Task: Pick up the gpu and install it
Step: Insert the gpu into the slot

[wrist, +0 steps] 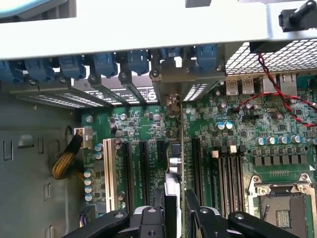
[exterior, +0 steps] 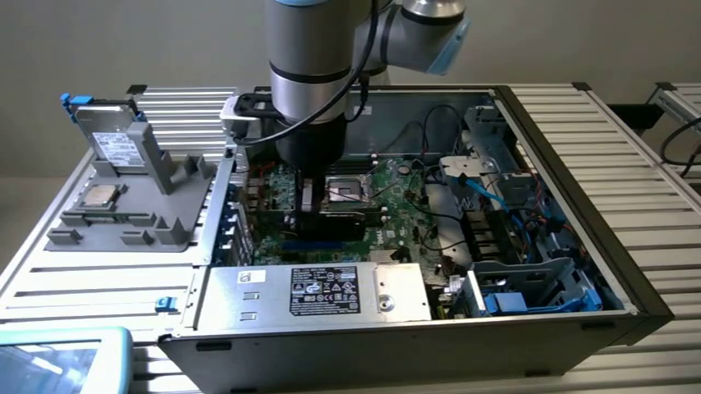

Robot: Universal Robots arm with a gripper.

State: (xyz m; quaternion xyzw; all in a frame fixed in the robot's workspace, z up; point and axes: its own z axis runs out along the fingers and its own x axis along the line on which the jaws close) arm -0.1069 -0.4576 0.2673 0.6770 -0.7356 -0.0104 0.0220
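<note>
Where the wrist view looks down past the gripper (wrist: 174, 210), its black fingers (wrist: 200, 218) close on the gpu (wrist: 172, 186), held edge-on with its silver bracket (thin and upright) above the motherboard (wrist: 237, 134) slots. Beyond it lie black expansion slots (wrist: 143, 166), one white slot (wrist: 109, 171), and blue card retainers (wrist: 104, 64) along the chassis wall. Seen from outside, the arm (exterior: 312, 82) descends into the open computer case (exterior: 592, 205), gpu (exterior: 328, 222) low over the board; a grey parts fixture (exterior: 143, 197) stands at the exterior view's left.
</note>
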